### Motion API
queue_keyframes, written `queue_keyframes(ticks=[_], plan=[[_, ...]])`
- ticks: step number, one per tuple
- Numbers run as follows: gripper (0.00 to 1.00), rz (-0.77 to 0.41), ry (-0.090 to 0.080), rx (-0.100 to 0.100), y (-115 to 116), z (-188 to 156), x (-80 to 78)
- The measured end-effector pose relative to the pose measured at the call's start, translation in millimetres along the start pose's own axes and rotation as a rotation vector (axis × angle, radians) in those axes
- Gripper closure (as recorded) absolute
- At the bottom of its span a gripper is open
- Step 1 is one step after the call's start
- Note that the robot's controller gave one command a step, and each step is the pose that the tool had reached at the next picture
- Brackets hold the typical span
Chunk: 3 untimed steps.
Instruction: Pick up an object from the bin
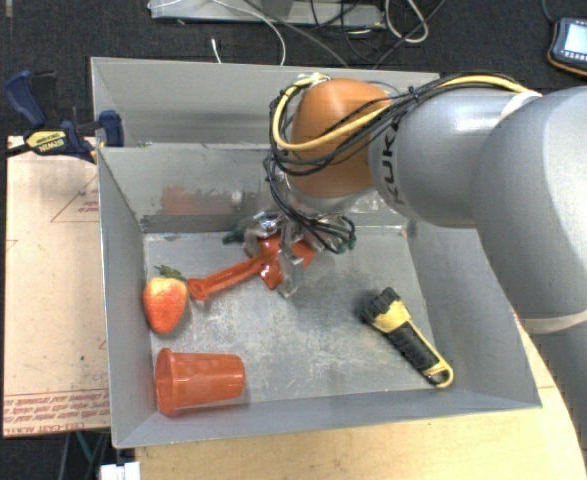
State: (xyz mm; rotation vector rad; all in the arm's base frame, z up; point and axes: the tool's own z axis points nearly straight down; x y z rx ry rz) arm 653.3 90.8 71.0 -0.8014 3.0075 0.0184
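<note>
Tool (285,266) down at right end of orange wrench (225,278), mid-bin (123,238); open or pressed together, cannot tell.

The silver-grey seven-joint arm (513,168) comes in from the right side of the grey metal bin (123,268). Its thick rounded links pass above the bin's right wall and far right corner. At the wrist sits a smooth orange dome-shaped cover (338,138), looped by yellow and black cables (291,108) that run back along the arm's upper side. Below the cover the wrist points steeply downward, with thin black wires (333,233) bunched about it. The two-finger metal gripper (285,266) hangs low over the bin floor, near the back wall and about midway between the left and right walls.
</note>
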Motion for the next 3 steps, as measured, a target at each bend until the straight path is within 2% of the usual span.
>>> queue_keyframes(ticks=[1,2,3], plan=[[1.0,0.0,0.0,0.0,0,-1,0.2],[1.0,-0.028,-0.005,0.0,5,-35,7.1],[1.0,-0.011,-0.005,0.0,-4,-31,2.9]])
